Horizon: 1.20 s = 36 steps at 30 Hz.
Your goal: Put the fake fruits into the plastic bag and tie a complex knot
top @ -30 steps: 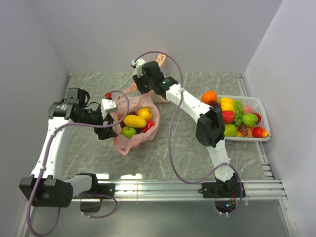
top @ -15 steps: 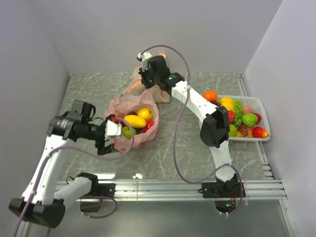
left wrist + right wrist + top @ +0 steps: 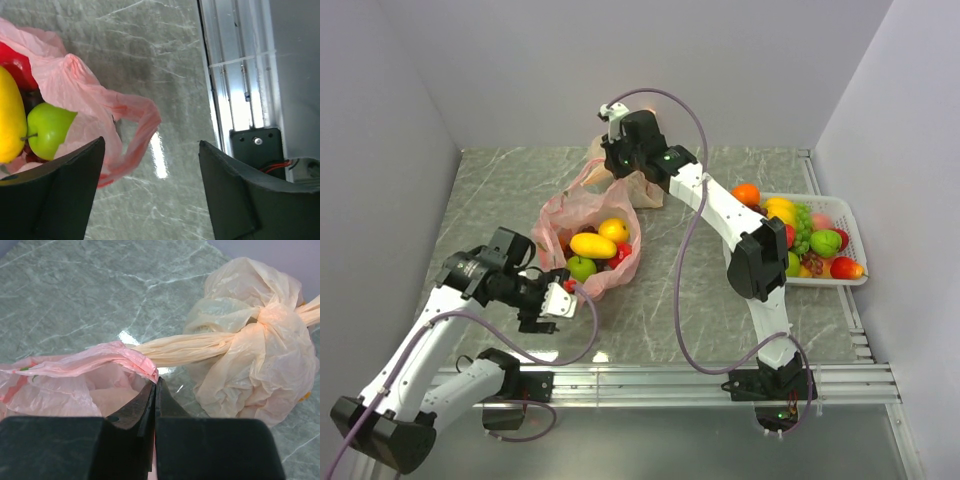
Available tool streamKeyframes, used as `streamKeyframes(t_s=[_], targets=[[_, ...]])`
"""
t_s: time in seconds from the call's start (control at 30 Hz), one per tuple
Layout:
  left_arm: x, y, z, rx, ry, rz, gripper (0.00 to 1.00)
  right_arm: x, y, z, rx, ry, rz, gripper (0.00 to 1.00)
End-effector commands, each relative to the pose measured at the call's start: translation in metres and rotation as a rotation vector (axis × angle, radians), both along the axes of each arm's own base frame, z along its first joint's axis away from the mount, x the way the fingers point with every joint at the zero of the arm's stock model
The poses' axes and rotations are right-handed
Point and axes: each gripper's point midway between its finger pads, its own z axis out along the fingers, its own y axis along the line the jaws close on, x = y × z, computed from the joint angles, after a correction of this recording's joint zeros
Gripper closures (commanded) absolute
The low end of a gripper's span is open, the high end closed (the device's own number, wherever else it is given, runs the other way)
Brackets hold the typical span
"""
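The pink-red plastic bag (image 3: 567, 212) lies open mid-table, holding a yellow fruit (image 3: 592, 244), an orange (image 3: 613, 230), a green apple (image 3: 581, 267) and a red fruit. My right gripper (image 3: 613, 166) is at the bag's far side, shut on its far handle (image 3: 120, 354); the jaws (image 3: 155, 383) pinch the pink film. My left gripper (image 3: 560, 302) is open and empty at the bag's near side. In the left wrist view the near handle loop (image 3: 145, 120) lies on the table just ahead of the open fingers (image 3: 151, 145), beside the green apple (image 3: 47, 130).
A pale orange bag (image 3: 255, 365) with tied handles sits right behind the right gripper, also in the top view (image 3: 645, 188). A white tray (image 3: 857, 243) with several more fruits (image 3: 800, 235) stands at the right. A metal rail (image 3: 700, 380) runs along the near edge.
My left gripper has swung from the bag's left rim down to its near side and stands open there. The right gripper shut on the far handle and rose slightly.
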Motion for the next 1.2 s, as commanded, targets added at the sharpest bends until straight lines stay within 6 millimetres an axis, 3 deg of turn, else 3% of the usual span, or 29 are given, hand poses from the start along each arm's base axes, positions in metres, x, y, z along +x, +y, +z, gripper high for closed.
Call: streamKeyframes(t_s=[0.0, 0.1, 0.17, 0.2, 0.23, 0.27, 0.3, 0.37, 0.4, 0.47, 0.5, 0.57, 0.6, 0.7, 0.8, 0.83, 0.9, 0.93, 1.0, 1.03, 1.1, 1.13, 1.17], targets=[[0.013, -0.008, -0.004, -0.001, -0.078, -0.043, 0.21, -0.008, -0.006, 0.046, 0.059, -0.057, -0.005, 1.00], [0.015, -0.020, -0.014, -0.016, -0.057, -0.045, 0.42, -0.013, -0.008, 0.061, 0.079, -0.070, -0.004, 1.00], [0.011, -0.024, -0.017, -0.016, -0.029, -0.045, 0.66, -0.015, -0.013, 0.069, 0.099, -0.057, -0.017, 1.00], [0.012, -0.027, -0.012, -0.027, -0.024, -0.032, 0.77, -0.018, -0.019, 0.082, 0.118, -0.064, -0.026, 1.00], [0.016, -0.030, 0.004, -0.052, -0.024, 0.007, 0.97, -0.020, -0.025, 0.087, 0.126, -0.061, -0.034, 1.00], [0.019, -0.033, 0.015, -0.075, -0.027, 0.034, 1.00, -0.018, -0.036, 0.092, 0.141, -0.052, -0.057, 1.00], [0.026, -0.037, 0.041, -0.118, -0.068, 0.062, 0.99, -0.026, -0.047, 0.115, 0.177, -0.076, -0.058, 1.00], [0.029, -0.042, 0.078, -0.218, -0.082, 0.139, 1.00, -0.025, -0.073, 0.121, 0.189, -0.081, -0.098, 1.00], [0.033, -0.044, 0.109, -0.287, -0.132, 0.169, 1.00, -0.035, -0.087, 0.143, 0.212, -0.120, -0.102, 1.00], [0.031, -0.041, 0.153, -0.432, -0.157, 0.282, 1.00, -0.037, -0.112, 0.151, 0.214, -0.142, -0.144, 1.00], [0.042, -0.042, 0.186, -0.530, -0.253, 0.318, 1.00, -0.041, -0.137, 0.174, 0.234, -0.192, -0.184, 1.00], [0.048, -0.025, 0.229, -0.684, -0.336, 0.505, 1.00, -0.043, -0.163, 0.194, 0.257, -0.240, -0.233, 1.00], [0.057, -0.020, 0.256, -0.788, -0.425, 0.551, 1.00, -0.048, -0.188, 0.216, 0.283, -0.288, -0.279, 1.00], [0.078, 0.009, 0.282, -0.886, -0.463, 0.803, 1.00, -0.063, -0.213, 0.252, 0.348, -0.353, -0.310, 1.00], [0.095, 0.024, 0.277, -0.907, -0.455, 0.952, 1.00, -0.079, -0.217, 0.254, 0.335, -0.362, -0.280, 1.00], [0.098, 0.028, 0.278, -0.931, -0.452, 0.986, 1.00, -0.081, -0.214, 0.237, 0.320, -0.318, -0.269, 1.00], [0.108, 0.032, 0.261, -0.894, -0.425, 1.050, 1.00, -0.098, -0.207, 0.225, 0.322, -0.277, -0.212, 1.00], [0.112, 0.036, 0.252, -0.880, -0.401, 1.100, 1.00, -0.100, -0.203, 0.196, 0.299, -0.220, -0.205, 1.00], [0.119, 0.036, 0.227, -0.820, -0.354, 1.133, 1.00, -0.121, -0.198, 0.185, 0.304, -0.213, -0.165, 1.00], [0.122, 0.039, 0.218, -0.806, -0.333, 1.174, 1.00, -0.124, -0.195, 0.160, 0.287, -0.173, -0.157, 1.00], [0.126, 0.040, 0.198, -0.761, -0.303, 1.199, 1.00, -0.139, -0.191, 0.150, 0.292, -0.153, -0.131, 1.00], [0.127, 0.042, 0.194, -0.758, -0.300, 1.207, 1.00, -0.143, -0.190, 0.132, 0.279, -0.115, -0.128, 1.00], [0.126, 0.042, 0.194, -0.768, -0.301, 1.200, 1.00, -0.147, -0.190, 0.128, 0.283, -0.101, -0.130, 1.00]])
